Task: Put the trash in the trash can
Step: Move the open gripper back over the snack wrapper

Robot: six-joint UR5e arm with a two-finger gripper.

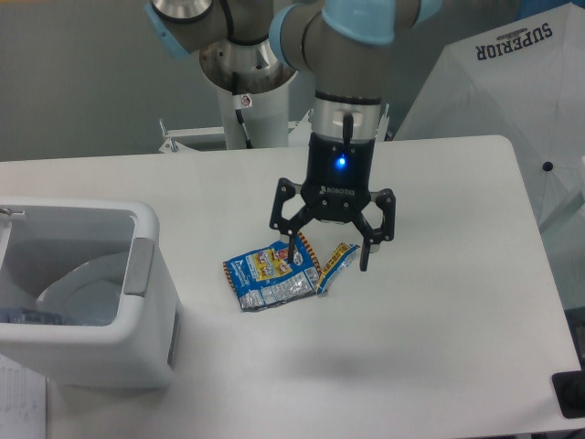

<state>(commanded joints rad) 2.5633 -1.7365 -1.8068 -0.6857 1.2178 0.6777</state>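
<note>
A crinkled blue-and-yellow snack wrapper (268, 273) lies flat near the table's middle, with its torn yellow strip (335, 262) beside it on the right. My gripper (328, 259) hangs open just above them, one finger over the wrapper's upper right corner and the other right of the strip. Nothing is held between the fingers. The white trash can (137, 343) stands at the left edge of the table, its grey handle (139, 266) facing the wrapper. Inside it, something clear with a bit of blue (41, 316) lies at the bottom, too dim to identify as the bottle.
The arm's white base column (247, 101) rises behind the table's far edge. A white cover with "SUPERIOR" lettering (512, 73) stands at the right rear. A dark object (571, 393) sits at the table's lower right corner.
</note>
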